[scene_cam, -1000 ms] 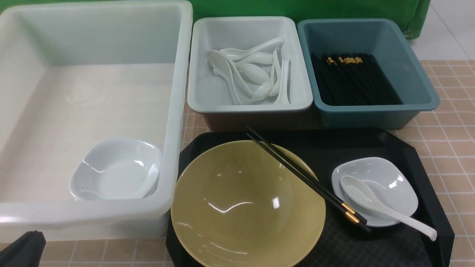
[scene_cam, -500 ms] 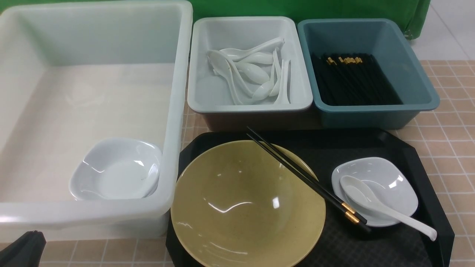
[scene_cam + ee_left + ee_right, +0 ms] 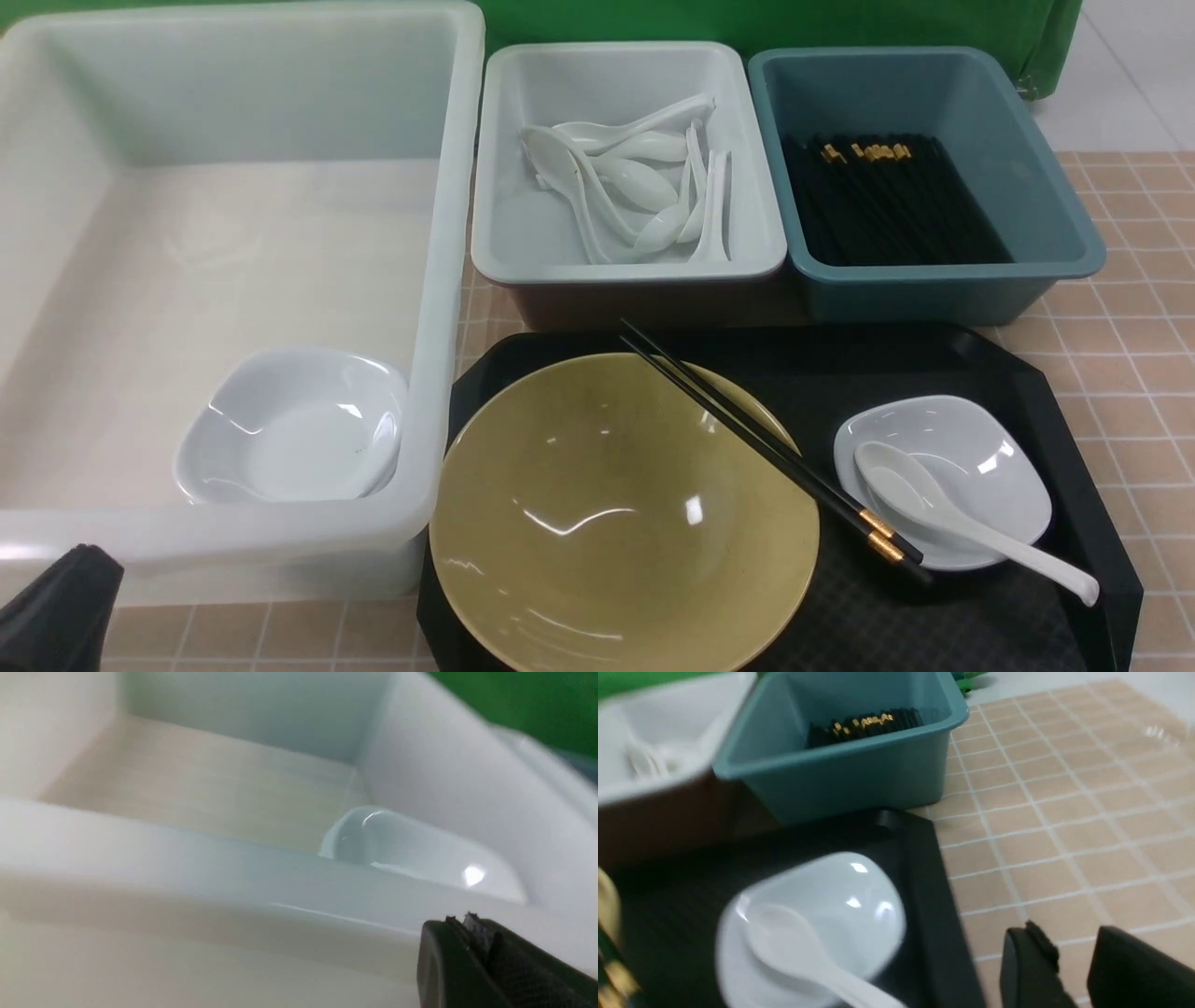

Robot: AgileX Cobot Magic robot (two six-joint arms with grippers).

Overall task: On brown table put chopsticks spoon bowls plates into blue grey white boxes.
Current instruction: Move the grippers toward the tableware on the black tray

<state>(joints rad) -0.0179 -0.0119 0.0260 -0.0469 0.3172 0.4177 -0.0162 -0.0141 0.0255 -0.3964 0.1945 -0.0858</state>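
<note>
On the black tray [image 3: 934, 364] sit the olive-yellow bowl [image 3: 621, 513], two black chopsticks [image 3: 766, 448] lying across its rim, and a white plate [image 3: 980, 457] with a white spoon [image 3: 971, 525] in it. A second white plate [image 3: 294, 429] lies in the near right corner of the white box [image 3: 448, 233]. My left gripper [image 3: 467, 921] is shut and empty, just outside the white box's near wall [image 3: 187, 858]; it shows at the lower left of the front view [image 3: 56, 607]. My right gripper [image 3: 1069, 945] is open and empty over the brown table [image 3: 1064, 812], beside the tray [image 3: 934, 896].
The grey box [image 3: 625, 271] holds several white spoons. The blue box [image 3: 934, 280] holds several black chopsticks and also shows in the right wrist view [image 3: 840, 770]. A green cloth [image 3: 747, 23] hangs behind the boxes.
My left gripper has risen a little at the lower left of the front view. Nothing else has moved.
</note>
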